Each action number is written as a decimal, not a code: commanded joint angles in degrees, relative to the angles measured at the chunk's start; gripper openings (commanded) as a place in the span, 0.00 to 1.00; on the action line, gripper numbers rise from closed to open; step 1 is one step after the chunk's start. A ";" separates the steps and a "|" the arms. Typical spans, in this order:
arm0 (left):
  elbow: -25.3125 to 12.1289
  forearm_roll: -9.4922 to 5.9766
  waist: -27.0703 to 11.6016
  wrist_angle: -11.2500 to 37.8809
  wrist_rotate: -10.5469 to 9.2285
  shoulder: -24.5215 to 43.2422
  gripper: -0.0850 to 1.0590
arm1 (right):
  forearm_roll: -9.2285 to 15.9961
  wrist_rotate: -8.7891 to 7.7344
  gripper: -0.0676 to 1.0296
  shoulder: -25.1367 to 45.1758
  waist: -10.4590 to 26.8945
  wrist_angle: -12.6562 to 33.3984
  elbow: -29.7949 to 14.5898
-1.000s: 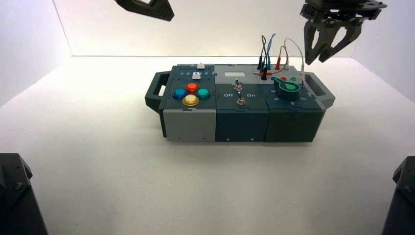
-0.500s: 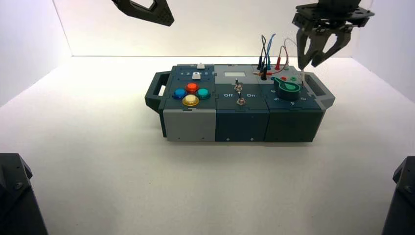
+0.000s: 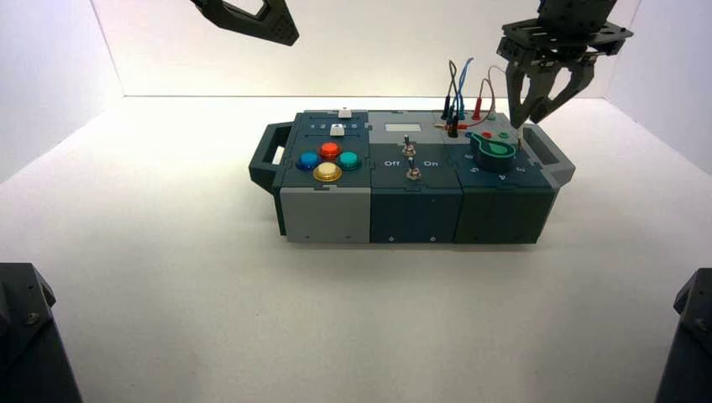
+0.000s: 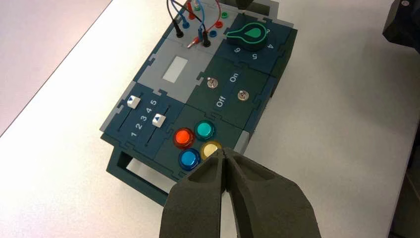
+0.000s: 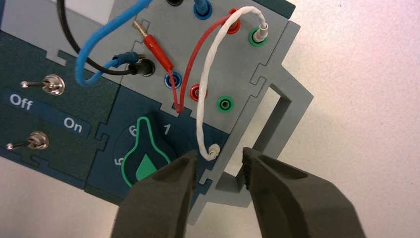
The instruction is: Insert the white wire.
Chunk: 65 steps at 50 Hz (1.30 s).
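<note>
Right gripper (image 5: 220, 152): one finger hides part of the green knob (image 5: 144, 166). White wire (image 5: 205, 89), plug seen between the fingertips, pin tip out of sight. Left gripper (image 4: 224, 151): fingertips partly cover the yellow button (image 4: 210, 148); near handle (image 4: 141, 185) runs out of sight behind fingers.

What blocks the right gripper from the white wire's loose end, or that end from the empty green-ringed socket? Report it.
Nothing visible blocks the open right gripper from the white wire's loose plug, or that plug from the green-ringed socket.
</note>
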 commanded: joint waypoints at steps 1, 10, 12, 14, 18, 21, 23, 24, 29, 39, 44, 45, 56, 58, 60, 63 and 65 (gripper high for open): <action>-0.88 0.00 0.18 -0.35 0.09 -0.26 0.05 | -0.26 -0.26 0.42 -0.18 0.35 -1.05 -1.49; -0.88 0.00 0.18 -0.44 0.09 -0.26 0.05 | -0.26 -0.26 0.33 -0.09 0.35 -2.55 -1.58; -0.88 0.00 0.18 -0.44 0.09 -0.26 0.05 | -0.26 -0.26 0.32 0.09 0.35 -2.55 -1.58; -0.88 0.00 0.18 -0.44 0.09 -0.26 0.05 | -0.26 -0.26 0.32 0.35 0.35 -2.55 -1.49; -0.88 0.00 0.18 -0.44 0.09 -0.26 0.05 | -0.26 -0.26 0.32 0.79 0.35 -2.55 -1.58; -0.88 0.00 0.18 -0.44 0.09 -0.18 0.05 | -0.26 -0.26 0.32 1.23 0.35 -2.46 -1.58; -0.88 0.00 0.18 -0.44 0.09 -0.26 0.05 | -0.26 -0.26 0.32 1.32 0.35 -2.46 -1.58; -0.88 0.00 0.18 -0.44 0.09 -0.26 0.05 | -0.26 -0.35 0.31 1.32 0.35 -2.46 -1.58; -0.88 0.00 0.18 -0.53 0.09 -0.26 0.05 | -0.26 -0.26 0.25 1.23 0.35 -2.37 -1.58; -0.88 0.00 0.18 -0.53 0.09 -0.26 0.05 | -0.26 -0.35 0.04 0.18 0.35 -1.49 -2.11; -0.79 0.09 0.18 -0.53 0.09 -0.26 0.05 | 0.18 -0.18 0.04 -1.23 0.35 -2.72 -1.85; -0.79 0.00 0.18 -0.53 0.09 -0.26 0.05 | 0.26 -0.18 0.04 -1.49 0.35 -3.16 -1.76; -0.79 0.00 0.44 -0.53 0.09 -0.26 0.05 | 0.62 0.00 0.04 -4.57 0.35 -7.91 0.00; -0.70 0.00 0.62 -0.53 0.09 -0.26 0.05 | 0.70 0.09 0.04 -4.83 0.35 -8.61 0.44; -0.70 0.00 0.62 -0.53 0.09 -0.26 0.05 | 0.70 0.09 0.04 -4.83 0.35 -8.70 0.53; -0.70 0.00 0.70 -0.53 0.09 -0.26 0.05 | 0.97 0.18 0.04 -4.13 0.35 -8.96 0.62; -0.70 0.00 0.79 -0.53 0.09 -0.26 0.05 | 1.05 0.18 0.04 -3.87 0.35 -9.23 0.62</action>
